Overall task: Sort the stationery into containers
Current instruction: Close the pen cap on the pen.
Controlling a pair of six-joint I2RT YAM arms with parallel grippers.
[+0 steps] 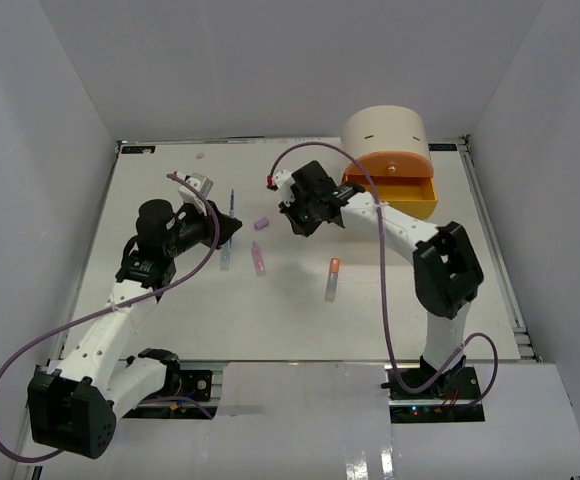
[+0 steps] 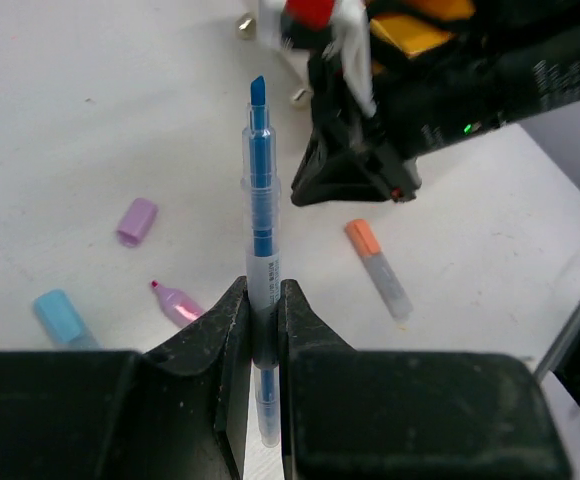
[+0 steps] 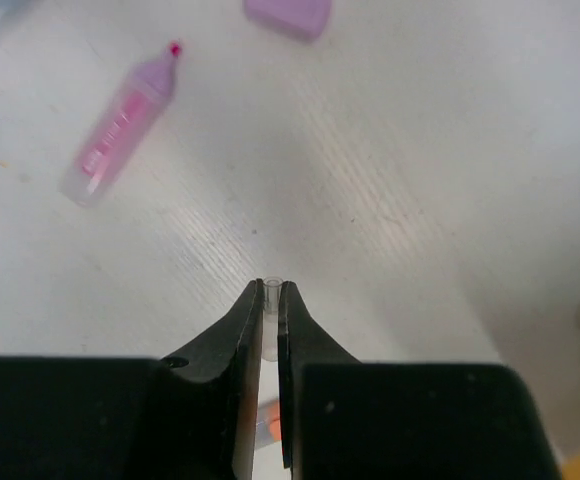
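The left gripper (image 2: 265, 305) was clamped mid-barrel on the blue pen (image 2: 260, 190). It looked like light, stiff, slick plastic with its chisel tip bare. The right gripper (image 3: 270, 300), nearly closed, pinched a thin clear tube (image 3: 271, 288). The pink marker (image 3: 120, 120), purple cap (image 3: 290, 15) and orange-capped marker (image 2: 378, 265) lay on the matte table (image 1: 420, 310), and the orange drawer (image 1: 405, 195) stood open.

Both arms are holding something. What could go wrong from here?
1. The left gripper holds the blue pen uncapped, its bare tip near the right gripper in the left wrist view; the arms might clash, or ink might smear.
2. The right gripper's jaws pinch a thin clear piece only at their tips, so it may slip on the way to the open orange drawer.
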